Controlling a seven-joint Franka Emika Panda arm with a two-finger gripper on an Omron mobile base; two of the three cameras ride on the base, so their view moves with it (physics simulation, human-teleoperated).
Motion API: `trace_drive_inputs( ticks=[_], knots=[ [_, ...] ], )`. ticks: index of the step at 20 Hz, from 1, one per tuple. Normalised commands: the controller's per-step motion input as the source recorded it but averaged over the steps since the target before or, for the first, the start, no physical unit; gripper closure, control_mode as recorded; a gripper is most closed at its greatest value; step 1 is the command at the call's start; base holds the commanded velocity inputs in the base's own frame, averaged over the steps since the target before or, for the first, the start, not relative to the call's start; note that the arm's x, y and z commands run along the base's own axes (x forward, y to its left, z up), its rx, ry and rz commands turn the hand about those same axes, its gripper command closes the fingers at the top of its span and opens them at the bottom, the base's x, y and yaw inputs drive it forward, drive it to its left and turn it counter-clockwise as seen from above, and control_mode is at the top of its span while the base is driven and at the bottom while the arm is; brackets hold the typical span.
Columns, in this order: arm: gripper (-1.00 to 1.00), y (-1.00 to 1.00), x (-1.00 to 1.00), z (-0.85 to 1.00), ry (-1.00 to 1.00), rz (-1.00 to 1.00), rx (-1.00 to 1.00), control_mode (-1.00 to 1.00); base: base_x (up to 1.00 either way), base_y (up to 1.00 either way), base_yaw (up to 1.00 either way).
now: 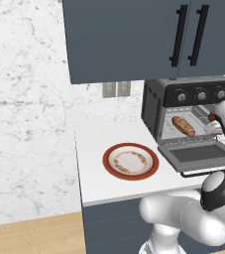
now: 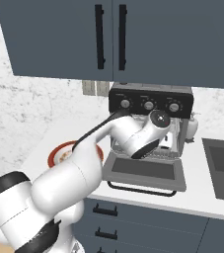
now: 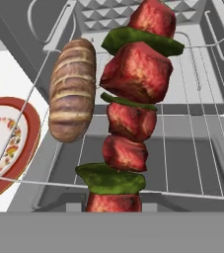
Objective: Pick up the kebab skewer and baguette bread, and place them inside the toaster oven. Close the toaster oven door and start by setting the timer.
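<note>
The kebab skewer (image 3: 130, 108), red meat chunks with green pepper pieces, hangs close in front of the hand camera over the wire rack (image 3: 187, 123) of the toaster oven (image 1: 153, 106). My gripper (image 1: 214, 123) reaches into the oven's open mouth from the right and is shut on the kebab skewer (image 1: 211, 117). The baguette bread (image 3: 72, 89) lies on the rack to the skewer's left, and in the left base view the baguette bread (image 1: 183, 126) sits inside the oven. The toaster oven door (image 1: 198, 155) is folded down flat.
A red-rimmed plate (image 1: 130, 161) sits on the white counter left of the oven. Blue-grey wall cabinets (image 1: 134, 34) hang above. A sink (image 2: 222, 168) lies to the oven's right. Three knobs (image 2: 149, 105) line the oven's top front.
</note>
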Motion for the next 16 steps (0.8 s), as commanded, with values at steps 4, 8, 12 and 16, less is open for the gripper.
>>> trace_drive_inputs(
  ticks=[4, 8, 12, 16],
  knots=[
    [1.0, -0.1, 0.18, -0.01, 0.01, 0.0, 0.0, -1.0, 0.0, 0.0, 0.0],
    [1.0, 0.0, 0.25, -0.01, 0.03, 0.0, 0.0, -1.0, 0.0, 0.0, 0.0],
    [1.0, -0.02, 0.18, -0.08, 0.02, 0.0, 0.0, -1.0, 0.0, 0.0, 0.0],
    [1.0, -0.02, 0.13, -0.19, 0.0, 0.01, 0.0, -1.0, 0.0, 0.0, 0.0]
  ],
)
